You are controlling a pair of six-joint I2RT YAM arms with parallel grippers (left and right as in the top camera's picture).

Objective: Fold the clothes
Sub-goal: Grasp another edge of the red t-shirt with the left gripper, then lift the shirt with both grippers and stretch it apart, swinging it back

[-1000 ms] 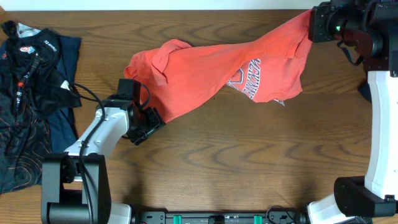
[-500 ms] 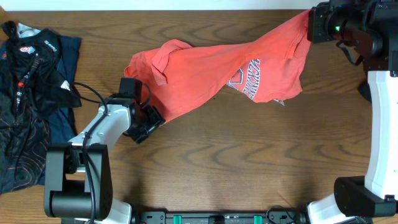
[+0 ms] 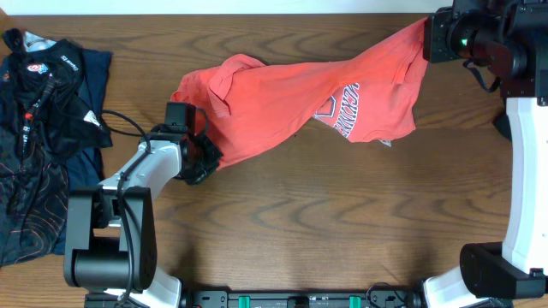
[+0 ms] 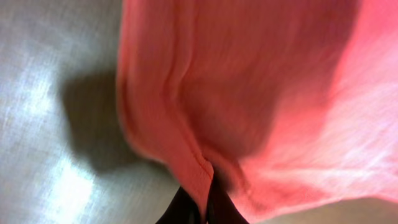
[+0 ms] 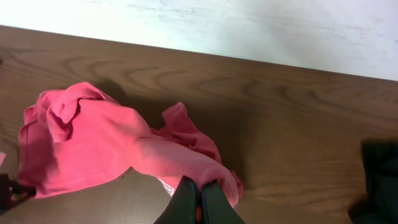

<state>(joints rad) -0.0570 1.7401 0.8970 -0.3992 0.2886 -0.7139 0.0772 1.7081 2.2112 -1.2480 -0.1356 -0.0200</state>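
The clothes are one coral-red T-shirt [image 3: 291, 94], stretched slantwise across the table with its lettering [image 3: 347, 107] facing up. My right gripper [image 3: 425, 38] is shut on the shirt's far right end and holds it raised. In the right wrist view the cloth [image 5: 93, 143] hangs down from that gripper [image 5: 199, 208] to the table. My left gripper [image 3: 205, 158] is shut on the shirt's lower left edge. The left wrist view shows the hem [image 4: 186, 162] pinched between the black fingers [image 4: 217, 208], close above the wood.
A heap of dark navy and black garments [image 3: 43, 128] lies at the table's left end. A dark cloth [image 5: 379, 180] sits at the right edge by the right arm's white column [image 3: 524, 171]. A pale wall [image 5: 249, 25] borders the table's far side.
My left gripper slid a little up toward the shirt and closed on its lower left edge. The right gripper and the raised end have not moved.
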